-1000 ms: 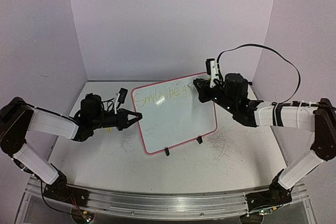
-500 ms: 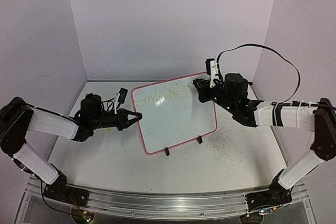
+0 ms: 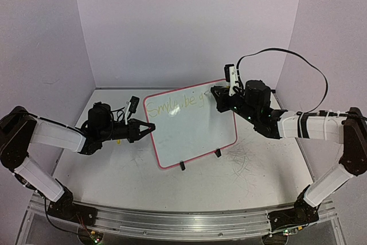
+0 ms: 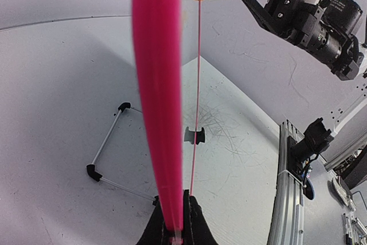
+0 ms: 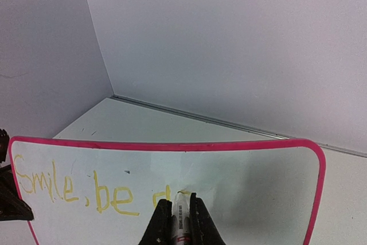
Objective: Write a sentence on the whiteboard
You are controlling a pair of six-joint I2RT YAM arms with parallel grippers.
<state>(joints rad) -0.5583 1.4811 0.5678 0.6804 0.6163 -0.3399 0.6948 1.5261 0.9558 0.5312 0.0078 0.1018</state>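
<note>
Has the whiteboard (image 3: pixel 192 133) standing near the middle of the table (image 3: pixel 114 170), face toward the arm bases, on two black clip feet (image 3: pixel 182 166) at its lower edge. Pinches the board's left edge in the left gripper (image 3: pixel 151 126), fingers narrow and clamped on the pink frame (image 4: pixel 157 84) (from the left wrist, a bright pink strip running straight up out of the black fingertips (image 4: pixel 195 230)). Grips a marker (image 5: pixel 181 210) in the right gripper (image 3: pixel 214 92), fingers closed tight around its white barrel, up near the board's top right corner. Sets the marker tip at the white surface, right at the end of the yellow writing. Shows the sentence (image 5: pixel 74 190) along the top of the board in thin yellow-green strokes: "Smile, be", then the start of another word, partly hidden behind the right fingers. Reaches in from opposite sides, left arm low and level, right arm coming across from the right. Bears dark scribble marks (image 3: pixel 243 154) on the tabletop just right of the board's feet.
</note>
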